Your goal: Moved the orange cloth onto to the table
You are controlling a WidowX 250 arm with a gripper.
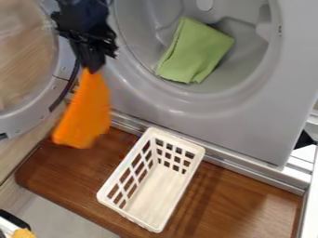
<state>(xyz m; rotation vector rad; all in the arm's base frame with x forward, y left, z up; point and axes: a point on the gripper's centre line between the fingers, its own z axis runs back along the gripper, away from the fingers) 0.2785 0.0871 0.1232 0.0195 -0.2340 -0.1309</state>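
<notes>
Pinched in the black hand [92,69], which points downward at the upper left, the orange cloth [89,109] hangs by its gathered top. The hand is clenched on that narrow end, and the cloth widens below it into a loose, blurred flap. Its lower edge shows over the back left part of the worktop [74,179]; whether the two touch, I cannot tell.

At the far left stands the round door [61,81], swung open, with a grey rim around a clear pane [23,51]. Down in the lower left corner is a yellow thing [23,233], cut off by the edge of the view, just beside something black and white.

The worktop is brown wood with a rounded left corner. On it, to the right of the orange cloth and apart from it, sits the white basket [175,139]. It is oblong and set aslant, one end toward the washer [248,116], with square openings in its walls.

Behind the basket, inside the grey drum [233,81], lies the green cloth [195,53], folded. A metal rail [248,170] runs between washer and worktop, down toward the right. Near the right edge there is a small black thing [304,139].
</notes>
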